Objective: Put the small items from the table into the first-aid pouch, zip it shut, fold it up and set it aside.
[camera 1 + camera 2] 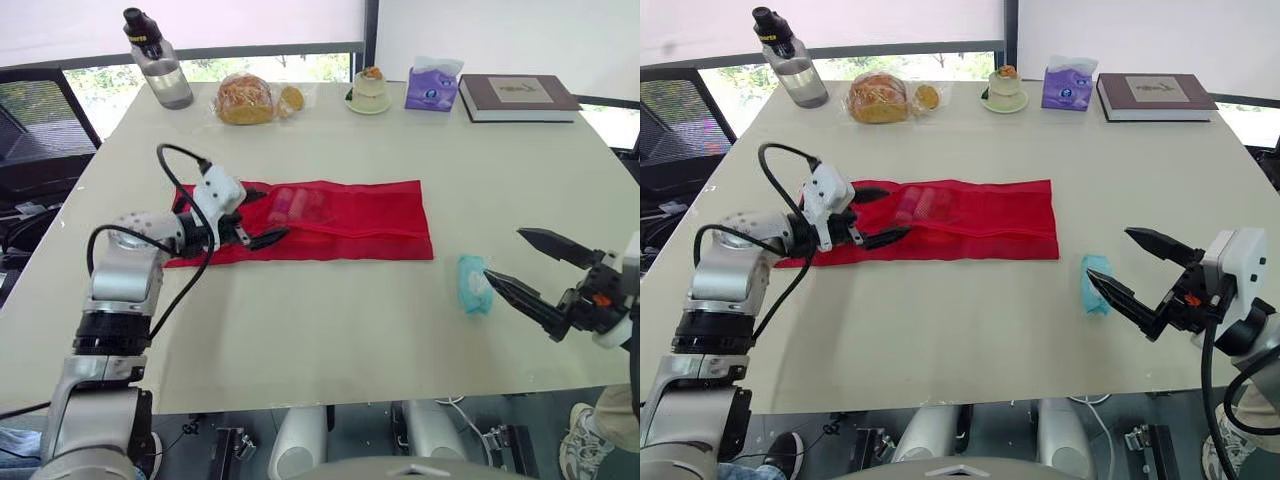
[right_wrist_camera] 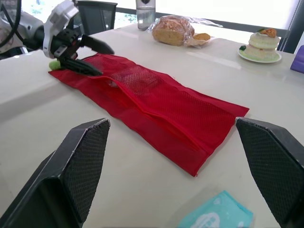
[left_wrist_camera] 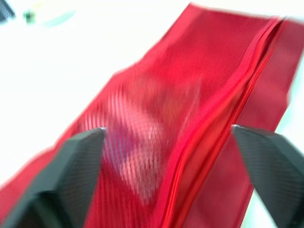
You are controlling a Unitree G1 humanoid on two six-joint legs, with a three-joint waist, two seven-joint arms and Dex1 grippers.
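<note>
Some indistinct items (image 1: 298,206) inside red pouch (image 1: 385,228)

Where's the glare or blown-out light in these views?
Left wrist view: table around the red pouch is washed out white. Right wrist view: windows behind the bread are blown out. Eye views: table evenly lit, no hot spots.

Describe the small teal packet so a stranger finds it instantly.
On the beige table, find the long red pouch spread across the middle. Past its right end, toward the robot, lies the teal packet: flat, the only blue-green item.
</note>
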